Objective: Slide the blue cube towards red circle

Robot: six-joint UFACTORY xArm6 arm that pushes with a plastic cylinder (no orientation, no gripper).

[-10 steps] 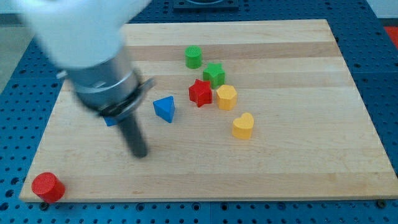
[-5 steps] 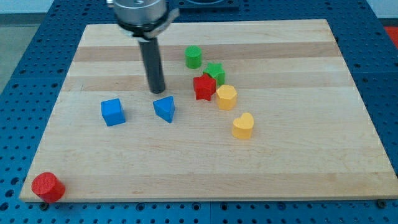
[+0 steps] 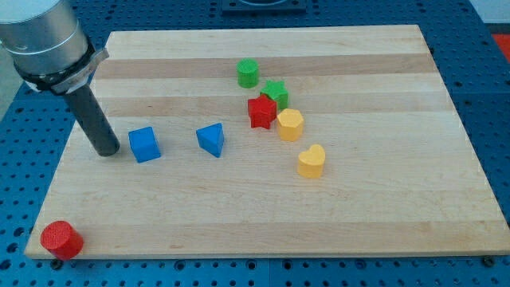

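Observation:
The blue cube point(image 3: 144, 144) sits on the wooden board at the view's left of centre. The red circle point(image 3: 61, 239) lies at the board's bottom left corner. My tip point(image 3: 107, 151) rests on the board just to the left of the blue cube, a small gap apart from it. The rod rises up and left to the arm's grey body point(image 3: 44, 40) at the view's top left.
A blue triangle point(image 3: 211, 139) lies right of the cube. Further right are a red star point(image 3: 260, 111), a green star point(image 3: 276, 93), a green cylinder point(image 3: 248, 73), a yellow hexagon point(image 3: 290, 124) and a yellow heart point(image 3: 311, 160). The board point(image 3: 382, 199) ends near the red circle.
My tip swung from below the cube up to above the blue triangle, then came down to the left of the blue cube. The red star shifted slightly right. The blue cube has not moved.

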